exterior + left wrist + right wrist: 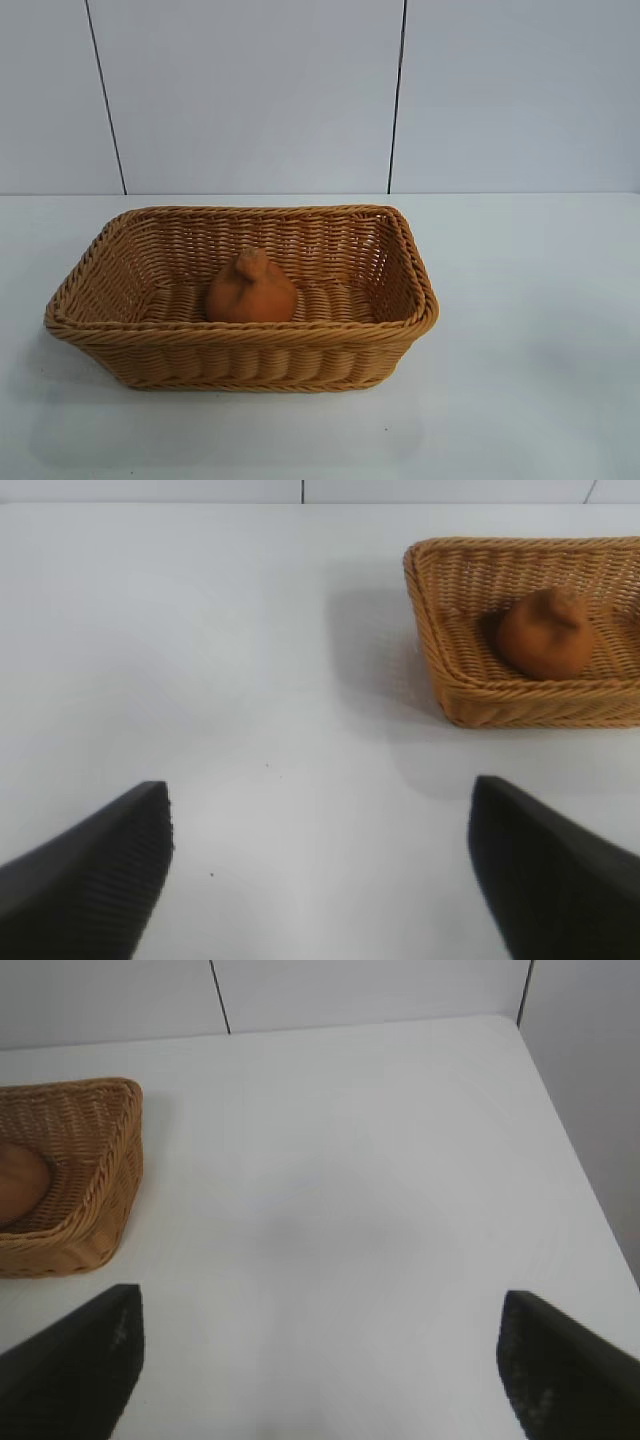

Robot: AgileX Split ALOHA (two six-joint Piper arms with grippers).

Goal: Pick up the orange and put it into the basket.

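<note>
The dull brownish orange (pixel 251 290) lies on the floor of the tan wicker basket (pixel 240 335), knob up, near its middle. The left wrist view has the orange (pixel 545 633) inside the basket (pixel 520 702), well away from my left gripper (pixel 320 800), which stands open over bare table. My right gripper (pixel 320 1305) is open too, with nothing between its fingers; from its side the basket (pixel 95 1175) is off to one side with a sliver of the orange (pixel 20 1185) showing. Neither arm appears in the exterior view.
The white table (pixel 530 330) spreads all round the basket. A pale panelled wall (pixel 250 90) rises behind it. In the right wrist view the table edge (pixel 575 1150) runs along a wall.
</note>
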